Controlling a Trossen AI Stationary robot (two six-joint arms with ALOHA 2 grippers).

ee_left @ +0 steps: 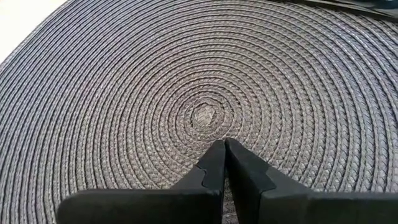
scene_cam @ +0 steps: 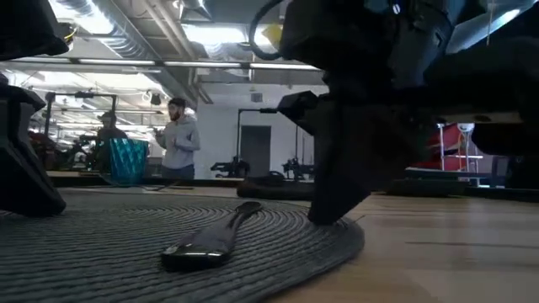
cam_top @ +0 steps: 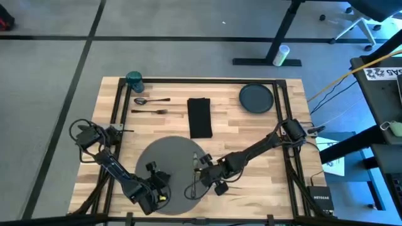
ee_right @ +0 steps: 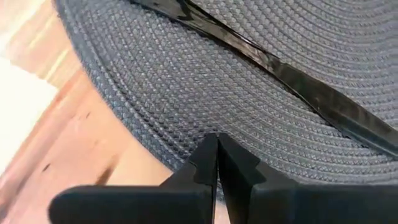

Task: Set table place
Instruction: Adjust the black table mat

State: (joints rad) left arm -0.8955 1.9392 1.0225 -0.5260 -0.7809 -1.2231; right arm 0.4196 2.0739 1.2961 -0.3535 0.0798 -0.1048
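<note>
The round grey woven mat (cam_top: 171,164) lies flat on the table (cam_top: 251,135) near its near edge. My left gripper (ee_left: 221,147) is shut over the mat's middle. My right gripper (ee_right: 216,142) is shut at the mat's right rim. A dark shiny long utensil (scene_cam: 210,240) lies on the mat beside the right gripper. At the far side lie the spoon (cam_top: 151,100), the fork (cam_top: 149,111) and the black napkin (cam_top: 200,117). The dark plate (cam_top: 255,98) is at the far right. The teal cup (cam_top: 134,79) stands at the far left corner. My left gripper comes down slanting from the table's near left, its shut fingertips (ee_left: 211,155) close to the mat's centre (ee_left: 202,116). In the low view its dark body (scene_cam: 25,181) seems to stand on the weave. My right gripper comes down slanting from the table's right. Its shut fingertips (scene_cam: 330,215) meet the mat's right rim (ee_right: 180,158). No weave shows between the fingers, and the mat stays flat on the table.
Black frame rails (cam_top: 281,113) run along the table's edges. Bare wood (cam_top: 251,135) lies to the right of the mat. Beyond the table's far edge, two people (scene_cam: 178,139) stand in the room.
</note>
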